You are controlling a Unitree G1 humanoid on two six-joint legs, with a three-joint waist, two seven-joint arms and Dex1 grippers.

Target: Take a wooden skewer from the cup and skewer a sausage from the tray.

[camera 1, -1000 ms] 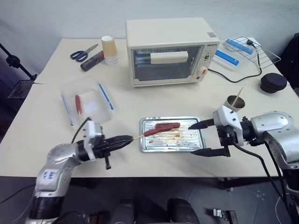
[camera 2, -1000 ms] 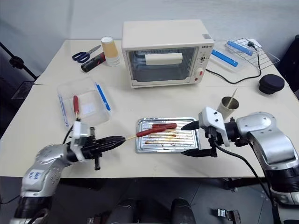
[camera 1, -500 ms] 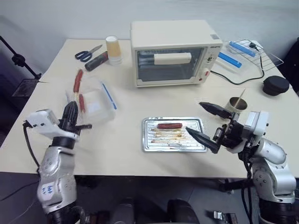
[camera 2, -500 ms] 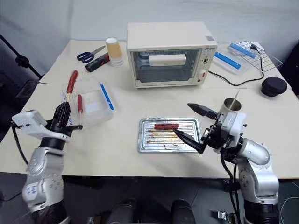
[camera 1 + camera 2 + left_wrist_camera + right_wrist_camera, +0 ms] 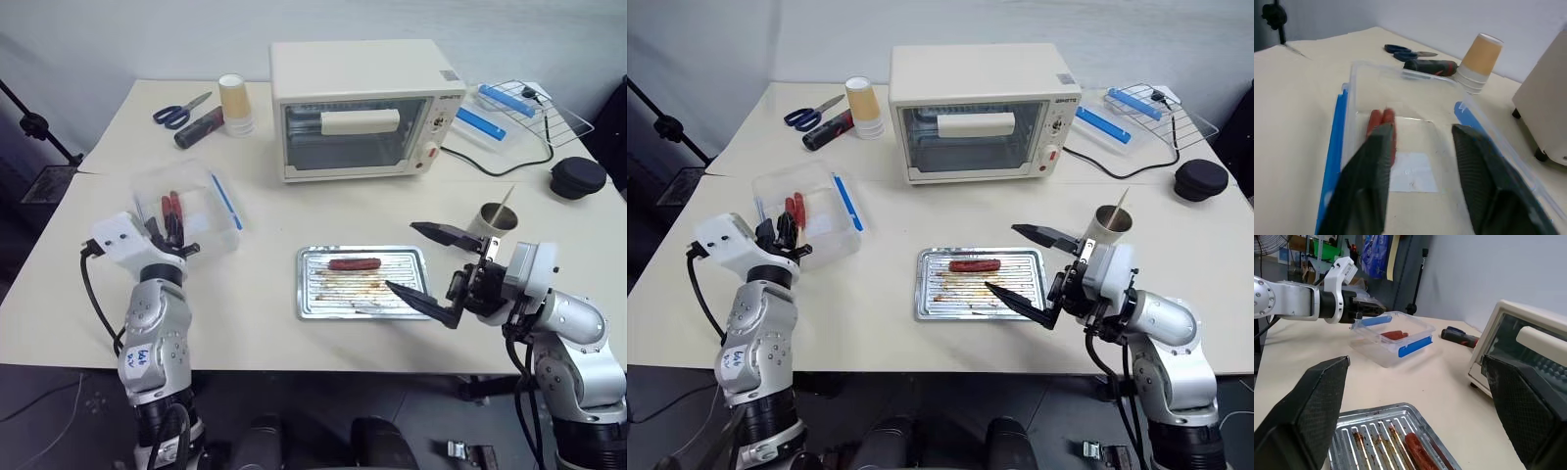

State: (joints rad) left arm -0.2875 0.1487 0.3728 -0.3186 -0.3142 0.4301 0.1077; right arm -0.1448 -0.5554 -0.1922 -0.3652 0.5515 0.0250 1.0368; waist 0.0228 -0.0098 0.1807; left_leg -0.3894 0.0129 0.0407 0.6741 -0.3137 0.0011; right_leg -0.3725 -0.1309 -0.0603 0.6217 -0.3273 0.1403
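Operator: Moved since a second ago: the left gripper point(image 5: 168, 233) has swung from the left edge of the tray point(image 5: 312, 311) to the clear box point(image 5: 227, 208), taking the skewered sausage point(image 5: 174, 209) with it; state now?

Engineer: Fingers parted, nothing between them; the skewered sausage lies in the clear box beside another like it, just ahead of the fingertips; judged: release complete, one piece delivered.

Operator: Remaining stock?

Engineer: One sausage point(image 5: 354, 263) lies on the tray near its far rim, touching no wall; the right gripper point(image 5: 404, 257) is spread wide and empty, lower finger over the tray's right end, upper finger near the cup point(image 5: 487, 221); one wooden skewer point(image 5: 503, 200) leans in that cup.

Operator: Clearances?

Engineer: The left gripper must back out over the box's near wall; bare table point(image 5: 265, 284) lies between box and tray; the toaster oven point(image 5: 358, 108) stands well behind; the cup is light and could tip if the right fingers brush it.
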